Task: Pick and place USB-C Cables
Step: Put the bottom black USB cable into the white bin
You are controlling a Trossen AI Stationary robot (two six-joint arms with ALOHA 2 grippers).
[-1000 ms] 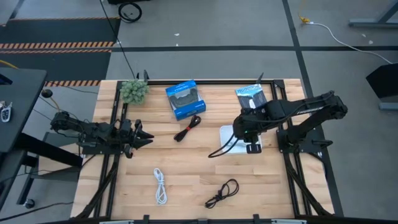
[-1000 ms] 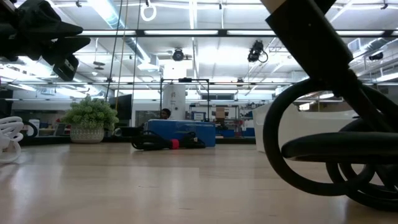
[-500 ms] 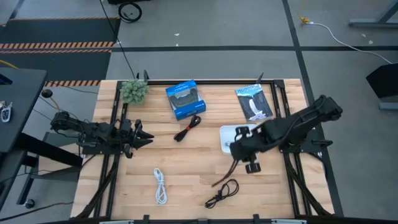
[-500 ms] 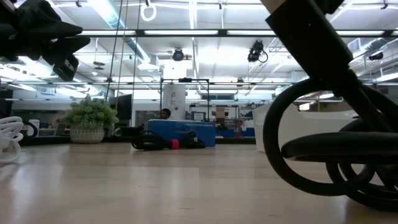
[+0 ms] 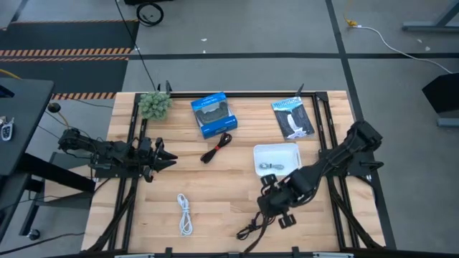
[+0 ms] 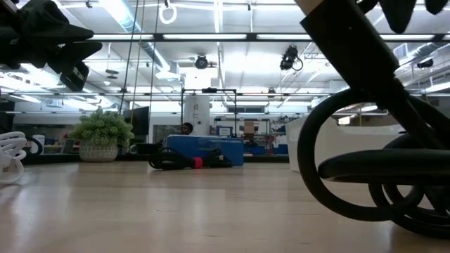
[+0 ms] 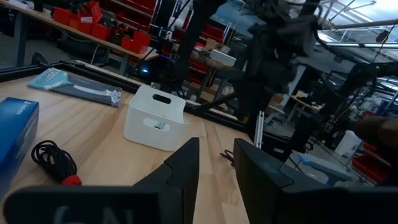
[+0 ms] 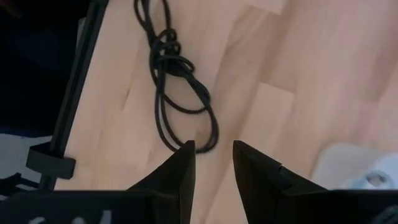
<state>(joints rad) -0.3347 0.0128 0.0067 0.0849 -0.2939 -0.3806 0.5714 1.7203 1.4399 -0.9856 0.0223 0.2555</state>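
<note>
The table [image 5: 215, 193] is pale wood, smooth and matt. The white bin [image 7: 152, 118] looks like matt plastic. The black cable [image 8: 177, 87] seems rubbery, slightly glossy.

Bare wooden desk [image 5: 222, 186] lies open at the centre, between the coiled white cable [image 5: 186, 214] and the looped black cable [image 5: 252, 225]; the white rectangular bin [image 5: 277, 158] flanks it.

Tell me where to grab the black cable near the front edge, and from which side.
Judging by its pose, take the black cable at the knotted middle, where strands bunch thickest. It lies flat on the table, so come straight down; the right gripper hangs open just over its loop.
</note>
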